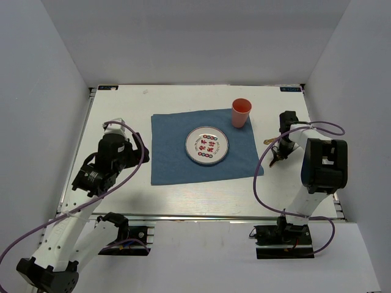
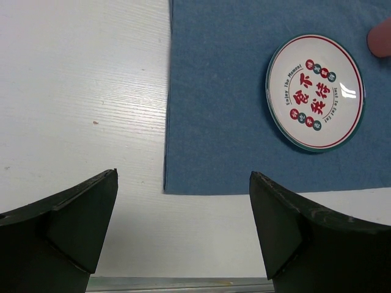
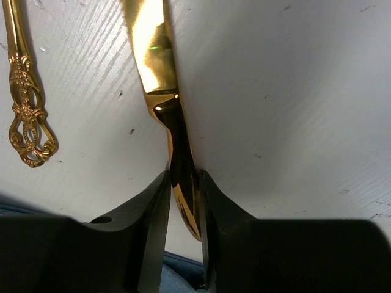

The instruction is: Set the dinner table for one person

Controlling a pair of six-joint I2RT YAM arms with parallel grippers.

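Observation:
The white dinner table carries a blue placemat with a round white plate printed in red at its middle and a pink cup at its far right corner. My right gripper is just right of the placemat. In the right wrist view it is shut on the handle of a gold knife, whose blade lies low over the table. My left gripper is open and empty over the near left of the table, left of the placemat and plate.
A second gold utensil with an ornate handle lies on the table beside the knife and also shows in the top view. A metal rail runs along the near table edge. White walls enclose the table's left, right and far sides.

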